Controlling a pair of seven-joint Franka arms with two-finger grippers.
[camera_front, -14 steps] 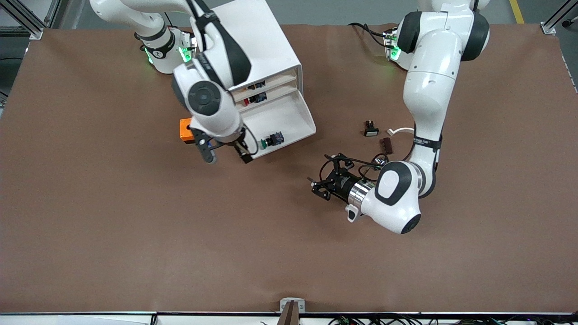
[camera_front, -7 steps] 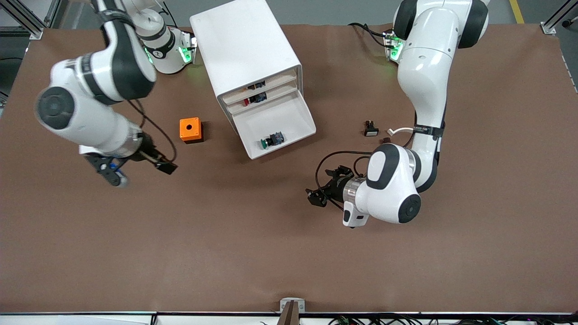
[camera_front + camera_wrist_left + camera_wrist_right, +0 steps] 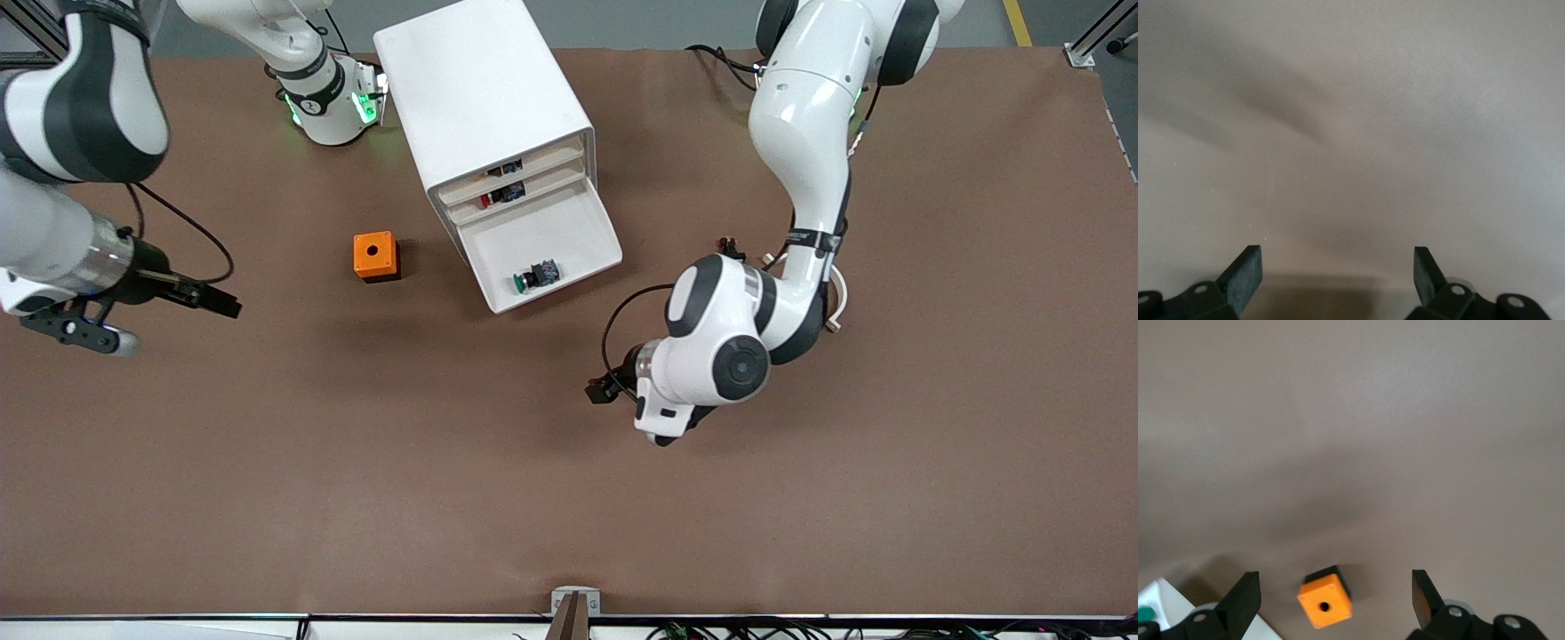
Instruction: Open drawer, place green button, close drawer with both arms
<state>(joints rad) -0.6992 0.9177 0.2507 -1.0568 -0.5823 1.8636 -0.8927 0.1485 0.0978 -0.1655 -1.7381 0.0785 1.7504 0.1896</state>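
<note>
Left gripper (image 3: pixel 1337 270): fingers (image 3: pixel 1245 268) spread wide, nothing between them, only bare worktop (image 3: pixel 1358 120) under them. In the front view it hangs low over the worktop just off the open drawer's front edge, nearer the camera than the cabinet.

Right gripper (image 3: pixel 1331 593): fingers (image 3: pixel 1243 595) wide apart too, empty, up in the air over the right arm's end of the worktop. Its wrist view looks down on the orange cube (image 3: pixel 1325 599). This arm is moving.

Button (image 3: pixel 535 276) lies in the drawer (image 3: pixel 582 244), near the front edge. Drawer is pulled out of the cabinet (image 3: pixel 480 98). My read: place step done, closing is left.

Risks:
- Off-centre push on the drawer front could skew the tray and jam it, or slide the light cabinet.
- A hard shove could bounce the button around inside.
- Left elbow sits close to the small parts (image 3: pixel 731 244) on the worktop; a swing could knock them.

Hard to see: left fingers in the front view are mostly hidden under the wrist. Those small parts are mostly covered by the left arm. Neither wrist view shows more than a corner of the drawer.
</note>
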